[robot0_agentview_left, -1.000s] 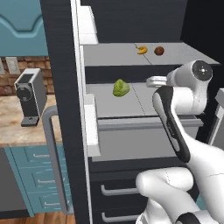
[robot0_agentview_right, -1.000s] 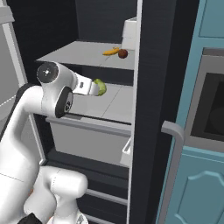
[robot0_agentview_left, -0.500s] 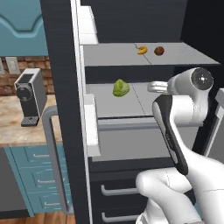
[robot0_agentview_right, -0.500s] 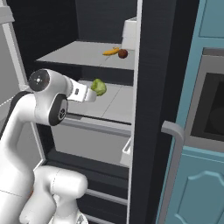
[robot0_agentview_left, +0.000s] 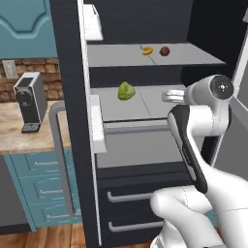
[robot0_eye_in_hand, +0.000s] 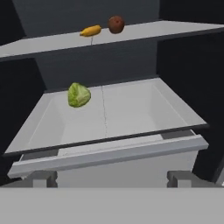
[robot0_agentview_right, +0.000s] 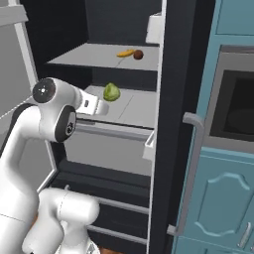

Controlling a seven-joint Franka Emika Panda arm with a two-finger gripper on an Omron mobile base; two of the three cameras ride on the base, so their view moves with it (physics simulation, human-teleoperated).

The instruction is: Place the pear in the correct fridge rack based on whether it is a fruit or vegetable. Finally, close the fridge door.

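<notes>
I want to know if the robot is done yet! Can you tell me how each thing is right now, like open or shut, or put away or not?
pear: lying on the upper fridge rack, beside the banana, not held.
leafy green vegetable: sitting on the lower shelf.
fridge door: open.
gripper: open, empty, in front of the lower shelf.
</notes>
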